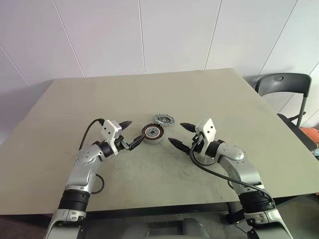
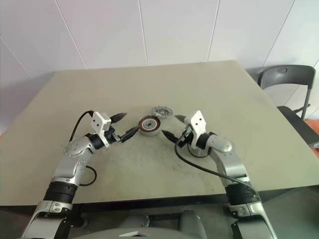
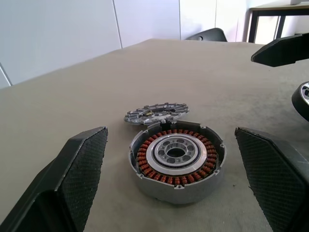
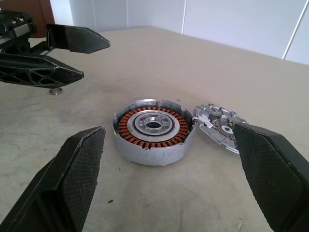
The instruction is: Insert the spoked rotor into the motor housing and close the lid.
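Note:
The motor housing (image 1: 152,133), a short round puck with copper windings and a silver centre, rests on the table's middle. Just behind it and touching its rim lies the lid, a flat grey disc, tilted slightly against the housing (image 4: 153,130). My left gripper (image 1: 129,134) is open just left of the housing, pointing at it. My right gripper (image 1: 177,133) is open just right of it. Neither touches anything. In the left wrist view the housing (image 3: 176,162) sits between my fingers (image 3: 77,179), with the lid (image 3: 157,112) beyond. The lid is in view.
The beige table (image 1: 75,109) has wide bare room all round the parts. A dark chair (image 1: 286,84) stands past its back right corner. A small round bit (image 4: 56,91) lies on the table under the left gripper.

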You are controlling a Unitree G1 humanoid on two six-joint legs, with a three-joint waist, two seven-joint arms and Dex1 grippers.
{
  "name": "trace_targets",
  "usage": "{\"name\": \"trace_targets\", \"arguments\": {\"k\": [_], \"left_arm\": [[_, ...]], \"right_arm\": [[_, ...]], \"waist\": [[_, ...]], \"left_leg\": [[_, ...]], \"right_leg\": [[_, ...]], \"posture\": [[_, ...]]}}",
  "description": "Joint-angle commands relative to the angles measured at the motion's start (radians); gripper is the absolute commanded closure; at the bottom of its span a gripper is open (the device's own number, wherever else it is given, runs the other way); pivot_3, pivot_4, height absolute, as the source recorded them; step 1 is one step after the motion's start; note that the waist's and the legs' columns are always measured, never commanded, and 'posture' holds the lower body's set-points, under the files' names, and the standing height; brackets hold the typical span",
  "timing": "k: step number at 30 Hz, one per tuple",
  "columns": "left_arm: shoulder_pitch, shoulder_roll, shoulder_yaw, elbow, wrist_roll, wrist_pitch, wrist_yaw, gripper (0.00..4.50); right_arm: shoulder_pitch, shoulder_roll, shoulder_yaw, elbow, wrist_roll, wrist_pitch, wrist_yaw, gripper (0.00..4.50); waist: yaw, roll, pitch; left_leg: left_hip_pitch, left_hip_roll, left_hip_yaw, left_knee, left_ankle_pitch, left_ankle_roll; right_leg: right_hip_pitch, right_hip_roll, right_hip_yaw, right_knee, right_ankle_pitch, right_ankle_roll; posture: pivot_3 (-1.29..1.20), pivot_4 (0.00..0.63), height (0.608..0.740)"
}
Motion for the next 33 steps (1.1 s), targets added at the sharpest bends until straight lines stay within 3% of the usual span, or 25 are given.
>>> {"name": "trace_targets", "arguments": {"k": [1,10,16,22,33], "left_arm": [[-0.006,0.009,0.017,-0.046,-0.017,0.006,0.003,0.0],[0.019,0.029,0.039,-0.067,-0.023,0.015,0.007,0.0],[0.138,0.094,0.108,-0.101,-0.04,0.012,0.015,0.0],[0.2,0.089,0.144,-0.106,-0.031,-0.007,0.065,0.0],[0.151,0.061,0.117,-0.066,-0.014,-0.057,0.08,0.0]], "right_arm": [[-0.032,0.004,-0.007,-0.031,0.012,-0.003,0.004,0.04],[-0.039,0.016,0.005,-0.024,0.003,0.008,-0.003,0.04],[-0.044,0.026,0.018,-0.012,0.003,0.006,0.002,0.04],[-0.07,0.032,0.036,0.02,-0.011,-0.004,0.018,0.04],[-0.17,0.055,0.15,0.051,-0.106,0.057,0.019,0.04]], "waist": [[0.0,0.0,0.0],[-0.001,0.0,0.0],[0.0,0.0,0.0],[0.004,0.0,0.0],[-0.001,0.0,0.0]], "left_leg": [[0.0,0.0,0.0,0.0,0.0,0.0],[0.0,0.0,0.0,0.002,0.0,0.0],[0.0,0.006,0.002,0.002,-0.001,-0.002],[0.0,0.007,0.003,0.005,-0.002,-0.002],[0.0,0.01,0.011,0.006,-0.002,-0.002]], "right_leg": [[0.0,0.0,0.0,0.0,0.0,0.0],[0.001,0.001,0.0,0.0,0.001,0.0],[0.0,0.006,0.001,0.0,0.002,-0.002],[0.001,0.008,0.001,0.0,0.003,-0.004],[-0.001,0.007,0.001,0.0,0.007,-0.004]], "posture": [[0.0,0.0,0.74],[0.0,0.0,0.74],[0.0,0.0,0.74],[0.0,0.0,0.74],[0.0,0.0,0.74]]}}
